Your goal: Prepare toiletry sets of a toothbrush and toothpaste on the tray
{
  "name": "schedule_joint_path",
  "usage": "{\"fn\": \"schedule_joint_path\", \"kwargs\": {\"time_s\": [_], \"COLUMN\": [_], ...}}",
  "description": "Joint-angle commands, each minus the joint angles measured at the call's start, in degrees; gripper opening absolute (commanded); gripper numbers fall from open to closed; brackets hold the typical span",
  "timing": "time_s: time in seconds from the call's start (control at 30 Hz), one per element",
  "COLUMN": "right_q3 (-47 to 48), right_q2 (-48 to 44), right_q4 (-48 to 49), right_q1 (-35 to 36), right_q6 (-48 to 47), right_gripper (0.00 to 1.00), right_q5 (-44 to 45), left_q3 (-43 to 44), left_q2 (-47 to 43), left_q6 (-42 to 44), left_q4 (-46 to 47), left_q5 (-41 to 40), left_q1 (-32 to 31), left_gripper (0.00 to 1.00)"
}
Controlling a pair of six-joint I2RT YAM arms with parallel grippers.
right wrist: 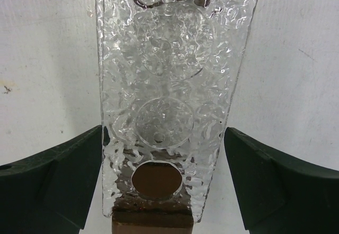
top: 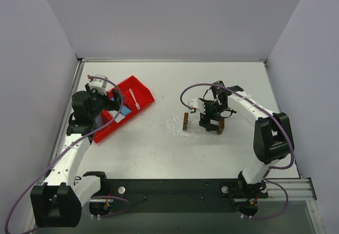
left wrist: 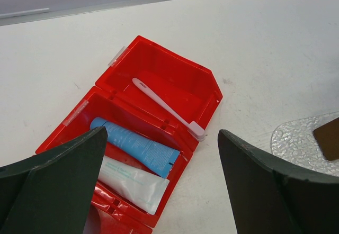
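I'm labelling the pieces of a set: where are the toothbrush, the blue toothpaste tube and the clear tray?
toothbrush point(left wrist: 165, 105), left wrist view, middle of its handle.
blue toothpaste tube point(left wrist: 135, 145), left wrist view, middle of the tube body.
tray point(right wrist: 169, 59), right wrist view, bare bumpy clear floor.

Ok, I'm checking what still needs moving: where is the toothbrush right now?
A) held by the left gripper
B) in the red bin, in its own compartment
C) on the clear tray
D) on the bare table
B: the toothbrush lies in the far compartment of the red bin, across a divider from the blue tube and white tube.
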Motion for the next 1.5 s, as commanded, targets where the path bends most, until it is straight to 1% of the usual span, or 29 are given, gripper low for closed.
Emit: {"fn": "schedule_joint_path", "kwargs": {"time_s": [0.0,0.13,0.3,0.6,0.97,1.13,1.23,1.37,1.47], "right_q3": [1.1,0.8,0.5,-0.3,-0.9,-1.0,-1.4,-1.2,-0.7], "right_q2": [-2.0,-1.7,-1.8,-2.2,-2.6,-2.4,-2.5,-2.8,-3.0], "right_q4": [-3.5,-3.4,-3.4,-3.6,-4.4,-4.8,-4.8,-4.6,-4.5], "right_q1": [0.2,0.3,0.5,0.6,0.9,0.9,1.0,0.9,0.9], "right_q6": [-2.0,-2.3,-2.9,-5.0,-6.8,-6.8,-6.9,-6.1,-5.4], "right_gripper": [0.87,0.85,0.79,0.73,0.7,0.7,0.72,0.78,0.8], "right_q5": [-0.7,-0.4,-0.3,0.0,-0.1,-0.2,-0.2,0.1,0.3], "left_q3": [0.0,0.0,0.0,0.0,0.0,0.0,0.0,0.0,0.0], "left_q2": [-1.2,-1.2,-1.4,-1.1,-1.2,-1.0,-1.0,-1.2,-1.1], "left_q6": [0.8,0.8,0.9,1.0,1.0,1.0,1.0,1.0,1.0], "left_q4": [2.3,2.3,2.3,2.3,2.3,2.3,2.3,2.3,2.3], "left_q5": [0.9,0.9,1.0,1.0,0.9,1.0,1.1,1.2,1.2], "left_q1": [0.2,0.2,0.2,0.2,0.2,0.2,0.2,0.2,0.2], "left_gripper": [0.96,0.96,0.97,0.96,0.96,0.96,0.96,0.97,0.96]}}
